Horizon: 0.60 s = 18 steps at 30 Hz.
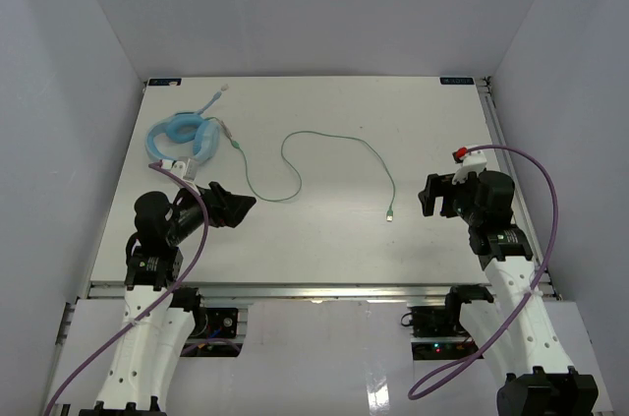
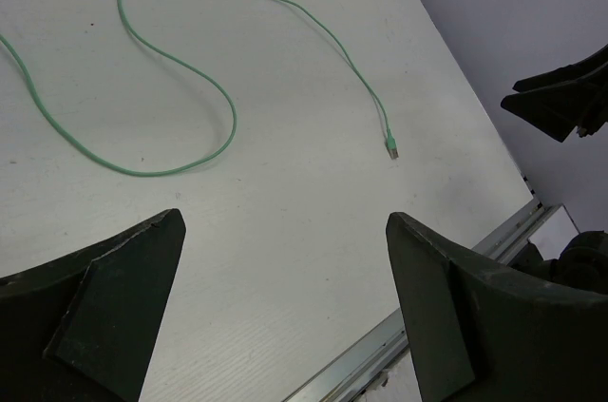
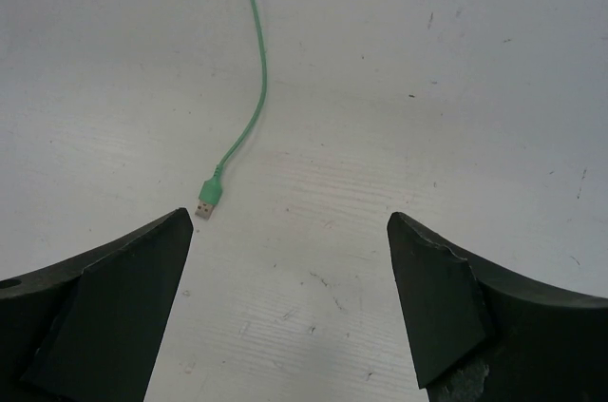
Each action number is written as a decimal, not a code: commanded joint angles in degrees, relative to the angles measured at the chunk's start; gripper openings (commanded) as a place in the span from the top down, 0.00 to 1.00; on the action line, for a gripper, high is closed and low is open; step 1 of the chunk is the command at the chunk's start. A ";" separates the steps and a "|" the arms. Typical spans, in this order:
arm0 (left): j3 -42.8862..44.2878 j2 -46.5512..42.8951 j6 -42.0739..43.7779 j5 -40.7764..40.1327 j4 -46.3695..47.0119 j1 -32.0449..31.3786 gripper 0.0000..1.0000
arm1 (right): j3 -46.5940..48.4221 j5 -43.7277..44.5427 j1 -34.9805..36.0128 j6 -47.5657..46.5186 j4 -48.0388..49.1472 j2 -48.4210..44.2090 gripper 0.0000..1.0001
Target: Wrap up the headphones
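The light blue headphones (image 1: 183, 137) lie folded at the table's far left. Their thin green cable (image 1: 329, 138) snakes right across the table and ends in a USB plug (image 1: 390, 216) near the middle right. The cable (image 2: 228, 126) and plug (image 2: 391, 146) show in the left wrist view; the plug (image 3: 206, 204) lies just ahead of the left fingertip in the right wrist view. My left gripper (image 1: 244, 205) is open and empty, just in front of the headphones. My right gripper (image 1: 428, 196) is open and empty, just right of the plug.
The white table (image 1: 324, 259) has a metal rail along its near edge (image 2: 427, 312). White walls close in the back and both sides. Purple robot cables (image 1: 550, 209) hang along each arm.
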 commanded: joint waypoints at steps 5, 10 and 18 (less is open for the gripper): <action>1.29 -0.49 0.24 -0.27 0.22 -0.09 0.02 | 0.09 -2.82 -0.28 -1.81 2.42 -1.46 0.10; 1.33 -0.11 0.03 -0.98 0.18 -0.15 0.02 | -0.69 -8.14 -0.32 -5.84 2.34 -2.11 0.10; 11.15 11.59 -2.63 -18.63 -11.59 -0.05 0.02 | 4.01 -31.62 -0.32 -19.93 -1.49 2.79 0.10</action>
